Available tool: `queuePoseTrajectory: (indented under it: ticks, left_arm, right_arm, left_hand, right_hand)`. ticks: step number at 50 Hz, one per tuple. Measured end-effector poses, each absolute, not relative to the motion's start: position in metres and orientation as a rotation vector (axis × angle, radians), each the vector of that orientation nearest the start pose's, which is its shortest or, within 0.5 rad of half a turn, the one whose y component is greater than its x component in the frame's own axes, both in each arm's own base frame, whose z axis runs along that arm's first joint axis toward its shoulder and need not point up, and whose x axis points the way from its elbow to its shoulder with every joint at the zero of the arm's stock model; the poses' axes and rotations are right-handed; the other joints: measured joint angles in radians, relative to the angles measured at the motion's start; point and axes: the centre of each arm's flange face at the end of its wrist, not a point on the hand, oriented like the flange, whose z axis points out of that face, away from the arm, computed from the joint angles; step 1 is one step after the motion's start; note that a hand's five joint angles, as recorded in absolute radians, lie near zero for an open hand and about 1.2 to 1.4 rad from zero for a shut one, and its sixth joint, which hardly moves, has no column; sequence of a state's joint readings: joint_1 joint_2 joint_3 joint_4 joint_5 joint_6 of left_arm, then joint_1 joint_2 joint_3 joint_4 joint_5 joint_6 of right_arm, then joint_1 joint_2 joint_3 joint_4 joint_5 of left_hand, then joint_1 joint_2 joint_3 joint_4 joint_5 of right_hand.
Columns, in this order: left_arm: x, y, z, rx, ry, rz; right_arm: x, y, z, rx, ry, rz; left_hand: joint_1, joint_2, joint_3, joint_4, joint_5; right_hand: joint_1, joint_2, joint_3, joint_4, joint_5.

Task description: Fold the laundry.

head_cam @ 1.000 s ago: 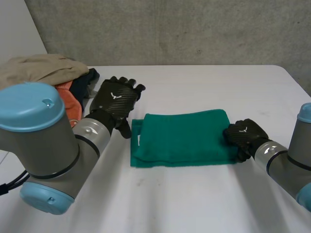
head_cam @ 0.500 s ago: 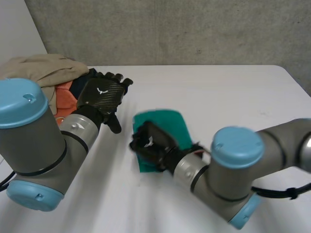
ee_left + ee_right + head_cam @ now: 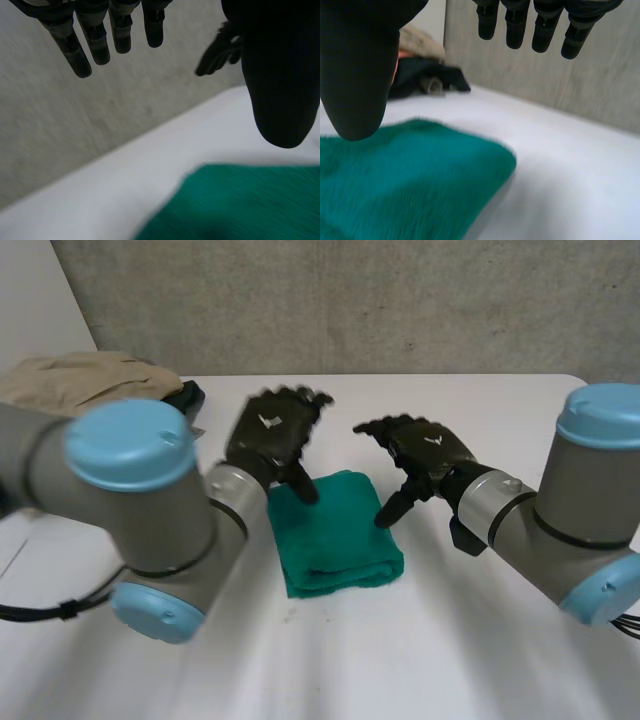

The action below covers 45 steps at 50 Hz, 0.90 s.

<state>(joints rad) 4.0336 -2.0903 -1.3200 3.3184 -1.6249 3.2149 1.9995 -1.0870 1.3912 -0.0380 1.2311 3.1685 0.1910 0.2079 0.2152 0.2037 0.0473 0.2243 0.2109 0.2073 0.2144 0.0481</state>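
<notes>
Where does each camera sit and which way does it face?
Head view: behind the arms, looking down at the table; both arms, left hand and right hand open by the green towel.
Left wrist view: on the left wrist, facing over the towel toward the wall; own fingers, thumb, right hand beyond.
Right wrist view: on the right wrist, facing over the towel toward the laundry pile; own fingers and thumb.
Shared: all three see the towel.

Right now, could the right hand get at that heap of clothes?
Probably not directly: the heap of clothes lies behind the left arm, and the left hand hangs between it and the open right hand.
</notes>
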Motion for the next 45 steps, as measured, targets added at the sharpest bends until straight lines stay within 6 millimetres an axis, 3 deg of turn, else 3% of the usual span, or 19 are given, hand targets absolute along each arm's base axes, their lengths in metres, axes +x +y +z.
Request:
queuePoseTrajectory:
  ticks: [5, 11, 16, 20, 24, 26, 27, 29, 33, 38, 45]
  left_arm:
    - [-0.361, -0.238, 0.171, 0.891, 2.589, -2.097]
    - [-0.348, -0.239, 0.131, 0.854, 2.612, -1.809]
    - [-0.339, -0.238, 0.12, 0.882, 2.594, -1.683]
    - [-0.337, -0.238, 0.122, 0.908, 2.585, -1.672]
    - [-0.342, -0.239, 0.147, 0.935, 2.575, -1.778]
    - [-0.345, -0.24, 0.169, 0.951, 2.56, -1.879]
    - [-0.345, -0.24, 0.169, 0.951, 2.56, -1.879]
    - [-0.346, -0.241, 0.2, 0.983, 2.532, -2.02]
    - [-0.349, -0.241, 0.236, 1.087, 2.484, -2.201]
    - [-0.357, -0.234, 0.256, 1.359, 2.456, -2.319]
    - [-0.364, -0.22, 0.261, 1.782, 2.462, -2.34]
  right_arm:
    - [0.31, -0.286, 0.171, -0.743, 2.122, -1.36]
    - [0.318, -0.294, 0.139, -0.857, 2.178, -1.302]
    - [0.32, -0.299, 0.129, -0.932, 2.196, -1.337]
    - [0.317, -0.301, 0.139, -0.973, 2.198, -1.409]
    - [0.311, -0.298, 0.162, -0.981, 2.179, -1.503]
    - [0.307, -0.295, 0.172, -0.962, 2.164, -1.555]
    - [0.307, -0.295, 0.172, -0.962, 2.164, -1.555]
    - [0.3, -0.29, 0.179, -0.908, 2.155, -1.614]
    - [0.288, -0.279, 0.175, -0.789, 2.182, -1.626]
    - [0.278, -0.264, 0.157, -0.67, 2.24, -1.538]
    - [0.279, -0.25, 0.14, -0.6, 2.229, -1.418]
  left_hand:
    - [0.0, 0.0, 0.0, 0.0, 0.0]
    - [0.0, 0.0, 0.0, 0.0, 0.0]
    - [0.0, 0.0, 0.0, 0.0, 0.0]
    - [0.0, 0.0, 0.0, 0.0, 0.0]
    - [0.0, 0.0, 0.0, 0.0, 0.0]
    - [-0.002, 0.0, 0.0, 0.0, 0.0]
    - [-0.002, 0.0, 0.0, 0.0, 0.0]
    - [-0.001, 0.0, 0.0, 0.0, 0.0]
    - [-0.001, 0.0, 0.0, 0.0, 0.0]
    - [0.0, 0.0, 0.0, 0.0, 0.0]
    - [0.0, 0.0, 0.0, 0.0, 0.0]
  right_hand:
    - [0.0, 0.0, 0.0, 0.0, 0.0]
    - [0.0, 0.0, 0.0, 0.0, 0.0]
    - [0.072, 0.096, 0.095, 0.088, 0.082]
    - [0.09, 0.104, 0.113, 0.105, 0.082]
    - [0.087, 0.101, 0.11, 0.102, 0.079]
    - [0.087, 0.101, 0.104, 0.101, 0.072]
    - [0.087, 0.101, 0.104, 0.101, 0.072]
    - [0.081, 0.086, 0.078, 0.076, 0.046]
    - [0.065, 0.058, 0.058, 0.057, 0.022]
    - [0.065, 0.058, 0.058, 0.057, 0.022]
    - [0.065, 0.058, 0.058, 0.057, 0.022]
